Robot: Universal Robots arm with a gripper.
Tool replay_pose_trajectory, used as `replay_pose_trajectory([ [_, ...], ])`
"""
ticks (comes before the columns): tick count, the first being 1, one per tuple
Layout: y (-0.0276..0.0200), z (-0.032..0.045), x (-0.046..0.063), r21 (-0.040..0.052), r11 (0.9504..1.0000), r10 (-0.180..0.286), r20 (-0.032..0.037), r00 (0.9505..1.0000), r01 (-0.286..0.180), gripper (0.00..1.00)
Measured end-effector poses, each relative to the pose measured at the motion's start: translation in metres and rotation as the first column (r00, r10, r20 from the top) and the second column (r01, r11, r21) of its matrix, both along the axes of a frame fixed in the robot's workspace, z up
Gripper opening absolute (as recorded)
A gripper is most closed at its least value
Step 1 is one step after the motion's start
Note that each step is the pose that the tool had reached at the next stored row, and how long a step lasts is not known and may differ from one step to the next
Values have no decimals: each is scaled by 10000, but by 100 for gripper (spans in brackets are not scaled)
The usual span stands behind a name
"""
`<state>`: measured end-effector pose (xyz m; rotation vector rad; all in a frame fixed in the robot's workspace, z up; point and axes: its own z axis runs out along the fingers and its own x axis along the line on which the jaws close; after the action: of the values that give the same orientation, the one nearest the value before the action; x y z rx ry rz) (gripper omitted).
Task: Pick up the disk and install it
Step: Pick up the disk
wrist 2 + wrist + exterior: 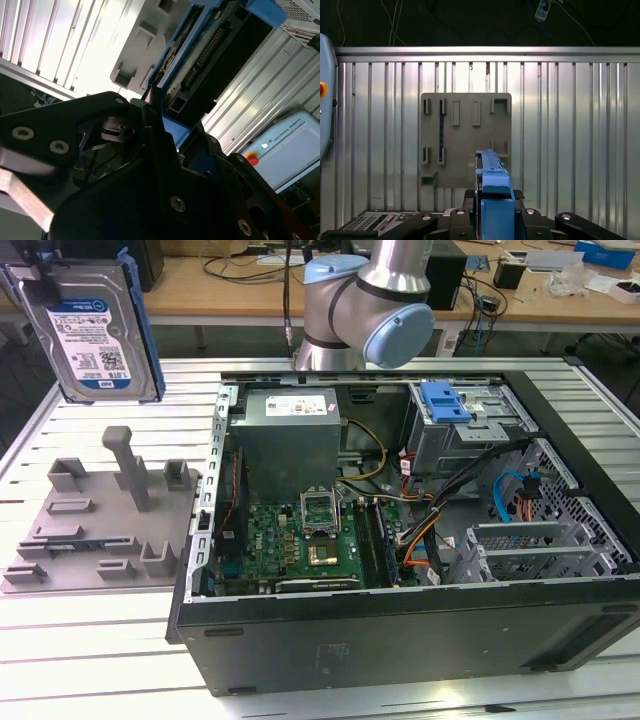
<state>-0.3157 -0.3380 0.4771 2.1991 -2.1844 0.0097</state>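
- The disk (90, 335) is above the fixture plate (80, 550).
- The fixture plate lies on the table (90, 650), at the exterior view's left of the computer case (400, 640).

Exterior view: raised, beside the long side of the open computer case (400, 640). It looks down and across the slatted table (90, 640) toward the arm (360, 300), mid-range, taking in the whole workspace. First wrist view: high up, facing straight down on the table and the grey holder plate (465, 140), with the disk (492, 170) edge-on and close. Second wrist view: very close and tilted, at the disk's connector end. All three views share the disk and the table slats. Exterior and first wrist views share the plate.
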Motion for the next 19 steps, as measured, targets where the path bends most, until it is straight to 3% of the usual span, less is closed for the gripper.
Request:
replay_pose_trajectory([
  [19,-200,11,541,-1,10000,-1,0,10000,1,37],
])
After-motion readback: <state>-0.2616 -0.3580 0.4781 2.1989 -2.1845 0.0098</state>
